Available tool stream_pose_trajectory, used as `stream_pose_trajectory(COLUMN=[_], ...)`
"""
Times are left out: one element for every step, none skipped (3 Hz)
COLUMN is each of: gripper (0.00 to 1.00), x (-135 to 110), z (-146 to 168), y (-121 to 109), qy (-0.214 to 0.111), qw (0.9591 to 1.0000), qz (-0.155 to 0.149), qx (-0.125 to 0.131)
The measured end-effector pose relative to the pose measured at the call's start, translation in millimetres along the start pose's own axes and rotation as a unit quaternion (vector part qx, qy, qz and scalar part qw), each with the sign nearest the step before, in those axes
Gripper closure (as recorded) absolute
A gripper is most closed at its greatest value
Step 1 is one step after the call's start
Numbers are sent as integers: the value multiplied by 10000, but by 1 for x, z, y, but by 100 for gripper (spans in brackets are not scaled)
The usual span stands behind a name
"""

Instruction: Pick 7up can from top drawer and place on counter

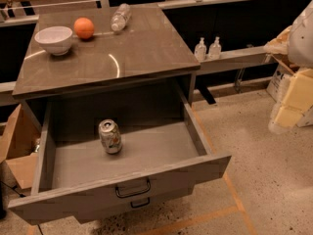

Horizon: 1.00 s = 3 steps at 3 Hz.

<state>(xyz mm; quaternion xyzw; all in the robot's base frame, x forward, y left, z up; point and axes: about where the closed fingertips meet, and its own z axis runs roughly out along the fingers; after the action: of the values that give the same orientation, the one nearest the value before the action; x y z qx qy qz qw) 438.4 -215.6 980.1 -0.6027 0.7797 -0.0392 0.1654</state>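
Note:
The 7up can (110, 136) stands upright, slightly dented, on the floor of the open top drawer (161, 148), left of its middle. The drawer is pulled far out, and its front panel has a dark bail handle (132, 188). The counter (142, 50) is the glossy grey-brown top of the cabinet above it. My gripper (286, 117) is at the far right edge of the camera view, pale and blocky, over the floor. It is well to the right of the drawer and the can, and it holds nothing that I can see.
On the counter stand a white bowl (54, 39), an orange (84, 28) and a clear plastic bottle (120, 17) lying at the back. A lower drawer front (140, 203) sits under the open one. A cardboard box (17, 146) is at the left, and two small pump bottles (208, 48) are on a ledge behind.

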Motion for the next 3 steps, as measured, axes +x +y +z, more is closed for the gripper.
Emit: stream_pose_trajectory(gripper=[0,0,0], x=[0,-13,-36], z=[0,21,56], y=[0,6,8], qy=[0,-728,-1625], qw=[10000,9970,9853], qz=[0,211,278], qx=[1,-162,-450])
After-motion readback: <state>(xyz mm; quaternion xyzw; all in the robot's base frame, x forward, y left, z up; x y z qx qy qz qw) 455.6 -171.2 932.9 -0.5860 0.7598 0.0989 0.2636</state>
